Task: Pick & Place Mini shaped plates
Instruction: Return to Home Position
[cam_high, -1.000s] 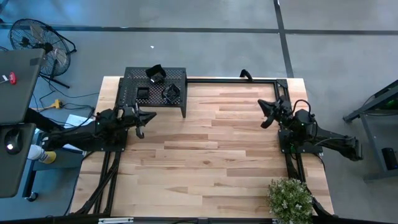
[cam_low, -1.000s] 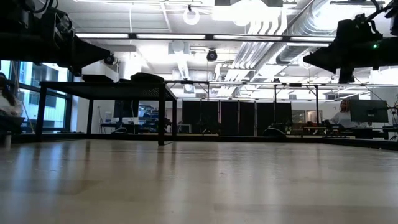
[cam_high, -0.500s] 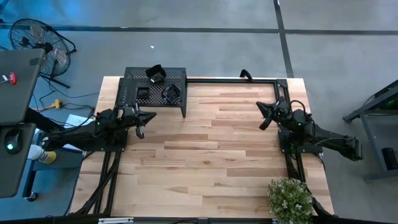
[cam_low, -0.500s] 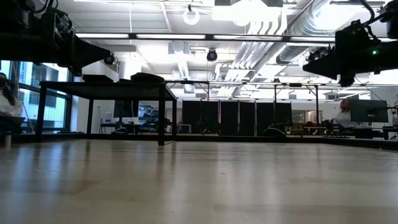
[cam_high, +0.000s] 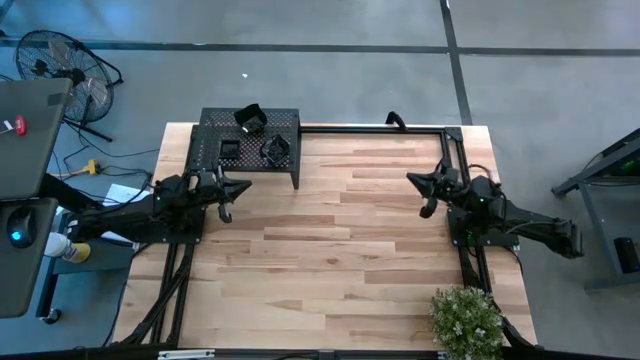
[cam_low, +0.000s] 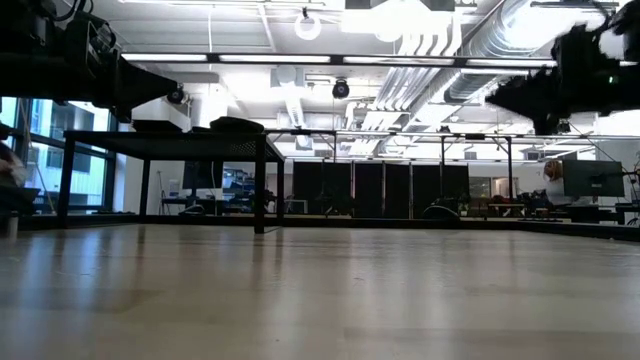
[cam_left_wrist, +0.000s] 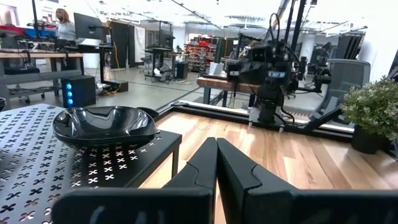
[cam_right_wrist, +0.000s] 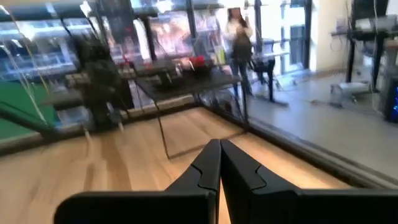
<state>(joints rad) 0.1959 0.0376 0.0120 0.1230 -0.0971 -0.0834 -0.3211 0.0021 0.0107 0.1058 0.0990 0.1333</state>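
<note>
The mini shaped plates are glossy black dishes on top of a black perforated rack (cam_high: 250, 140) at the table's far left corner. From above, three clusters show: one tilted (cam_high: 249, 117), a square one (cam_high: 229, 149) and a wavy one (cam_high: 274, 149). The left wrist view shows a stack of wavy dishes (cam_left_wrist: 104, 124) resting on the rack top. My left gripper (cam_high: 232, 192) (cam_left_wrist: 216, 149) hovers shut just near of the rack. My right gripper (cam_high: 428, 188) (cam_right_wrist: 219, 152) hovers shut over the table's right side, far from the plates.
Bare wooden tabletop (cam_high: 340, 250) lies between the arms. A potted plant (cam_high: 465, 318) stands at the near right corner. A black frame rail (cam_high: 370, 127) runs along the far edge. People (cam_right_wrist: 238, 31) show in the room beyond the table.
My right gripper has swung a little toward the table's left and near edge, staying above the table. The left arm and the plates have kept still.
</note>
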